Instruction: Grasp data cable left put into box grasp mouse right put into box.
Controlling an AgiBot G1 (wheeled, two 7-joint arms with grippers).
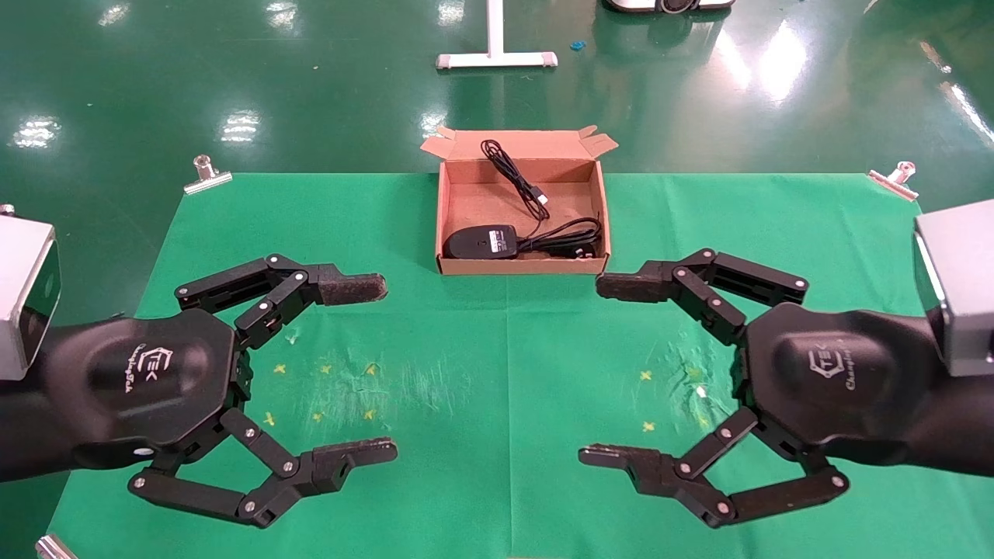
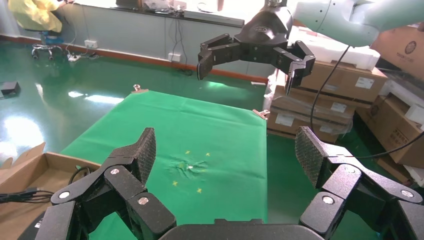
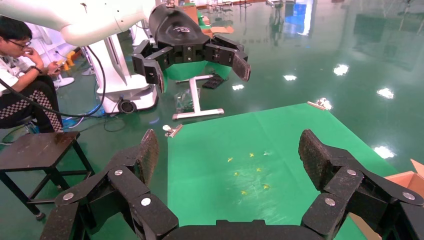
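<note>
The brown cardboard box (image 1: 520, 266) stands open at the far middle of the green cloth. The black mouse (image 1: 481, 242) lies inside it at the front left, label up, and its thin cord (image 1: 509, 171) runs to the back wall. The looped data cable (image 1: 571, 235) lies inside at the front right. My left gripper (image 1: 386, 368) is open and empty over the cloth, left of centre and nearer to me than the box. My right gripper (image 1: 593, 369) is open and empty, mirrored right of centre. The left wrist view shows the box's edge (image 2: 30, 170). The right wrist view shows its corner (image 3: 407, 180).
Metal clips (image 1: 207, 175) (image 1: 893, 180) pin the cloth's far corners. Yellow crosses (image 1: 326, 369) (image 1: 646, 376) mark the cloth under each gripper. A white stand (image 1: 495, 54) is on the floor beyond. Stacked cartons (image 2: 340, 85) stand off one side of the table, a stool (image 3: 37, 147) off the other.
</note>
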